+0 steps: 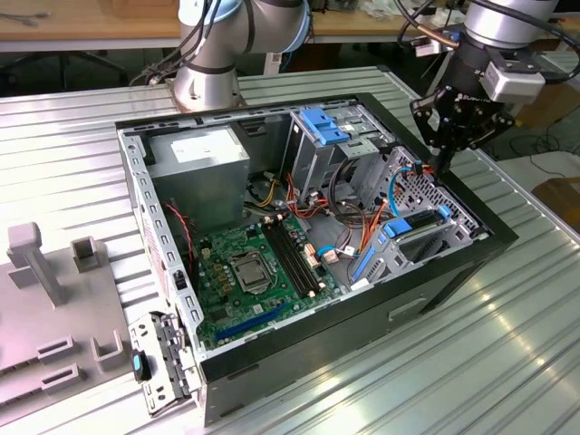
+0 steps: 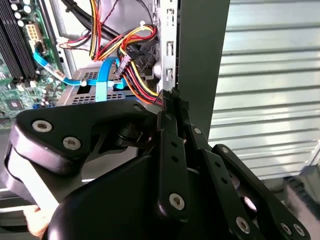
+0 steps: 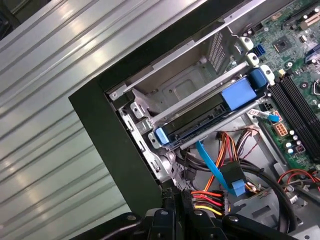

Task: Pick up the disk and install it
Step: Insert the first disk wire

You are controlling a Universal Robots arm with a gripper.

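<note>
While the flat dark-grey disk [image 3: 200, 118], edged in blue plastic, sits mid-frame in a sheet-metal cage [image 3: 182, 82], the black fingers [image 2: 170, 135] grip a power cable.

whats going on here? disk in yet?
Looks like it. The disk, in its blue carrier, sits in the drive cage at one corner of the open computer case. The arm's gripper hangs just above that corner, by the power cables, fingers closed on one of them. Whether the disk is fully latched can't be told from these views.
</note>
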